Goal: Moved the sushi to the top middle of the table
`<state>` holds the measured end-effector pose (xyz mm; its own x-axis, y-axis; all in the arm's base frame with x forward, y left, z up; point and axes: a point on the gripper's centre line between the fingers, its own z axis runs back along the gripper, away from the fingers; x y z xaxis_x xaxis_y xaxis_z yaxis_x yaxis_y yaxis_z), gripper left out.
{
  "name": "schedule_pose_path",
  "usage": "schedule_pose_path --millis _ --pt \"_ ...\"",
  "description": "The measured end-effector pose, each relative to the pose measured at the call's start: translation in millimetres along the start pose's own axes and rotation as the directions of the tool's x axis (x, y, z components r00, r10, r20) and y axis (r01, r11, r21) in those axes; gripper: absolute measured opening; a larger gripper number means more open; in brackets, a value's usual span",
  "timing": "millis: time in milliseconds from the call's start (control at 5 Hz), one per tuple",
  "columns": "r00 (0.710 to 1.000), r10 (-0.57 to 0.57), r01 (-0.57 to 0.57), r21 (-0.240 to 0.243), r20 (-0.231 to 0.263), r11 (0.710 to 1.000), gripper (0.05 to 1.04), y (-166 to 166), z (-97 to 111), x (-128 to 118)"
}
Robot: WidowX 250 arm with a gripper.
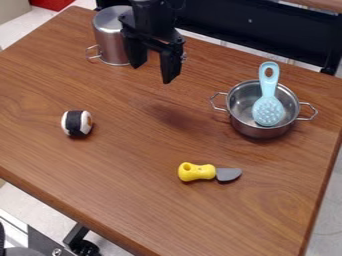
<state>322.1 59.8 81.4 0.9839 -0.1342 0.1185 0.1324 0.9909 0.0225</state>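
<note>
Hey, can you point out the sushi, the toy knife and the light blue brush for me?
Sushi (77, 123): camera view, on its black band.
Toy knife (197, 172): camera view, on its yellow handle.
Brush (268, 110): camera view, on its head.

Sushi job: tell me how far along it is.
Nothing looks done: the sushi sits toward the left of the table, not at its top middle. Nothing is in hand; the open pincer hangs empty. Left: grasp, carry, set down.
</note>
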Motion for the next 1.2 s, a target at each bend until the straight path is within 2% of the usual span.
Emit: schedule_pose_path --millis 200,400,600,800,1000,1200 --pt "1.0 0.003 -0.004 -0.008 -0.025 1.0 0.999 -1 -8 -4" --pt "0.999 0.028 -0.028 0.011 -0.035 1.0 0.999 2 -10 -5" --pt "0.999 -0.001 0.001 -0.008 -0.049 1.0 0.999 10 -15 -15" --pt "0.994 -0.099 0.099 0.0 -0.054 0.995 0.999 29 -17 -25" --pt "0.975 -0.222 0.222 -0.002 -0.024 0.975 0.999 46 -15 -40" --pt "0.937 -0.349 0.349 -0.029 -0.005 0.937 0.999 59 -18 -57"
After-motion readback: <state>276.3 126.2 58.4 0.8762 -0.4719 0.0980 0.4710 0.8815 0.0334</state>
